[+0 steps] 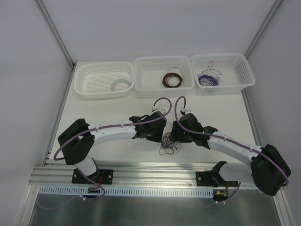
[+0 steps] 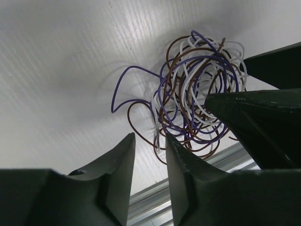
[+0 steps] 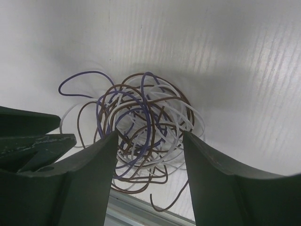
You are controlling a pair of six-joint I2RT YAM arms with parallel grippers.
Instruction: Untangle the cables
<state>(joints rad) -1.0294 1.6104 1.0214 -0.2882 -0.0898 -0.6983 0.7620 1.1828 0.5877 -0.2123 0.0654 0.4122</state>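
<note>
At the six o'clock edge of the tabletop, the cables (image 1: 169, 144) lie in one purple, brown and white knot between my two pincers. My left pincer (image 2: 150, 146) stands at a narrow slit with no strand clearly in it, and my right pincer (image 3: 150, 135) gapes wide astride the knot, holding nothing. If either shuts on several strands together, a pull would likely tighten the knot or drag it over the metal rail (image 1: 155, 170) at its six o'clock; the white baskets (image 1: 162, 92) at twelve o'clock stand well apart, so only my own crowded fingers obstruct.

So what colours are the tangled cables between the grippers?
The cables are purple, brown and white, clearest in the left wrist view.
</note>
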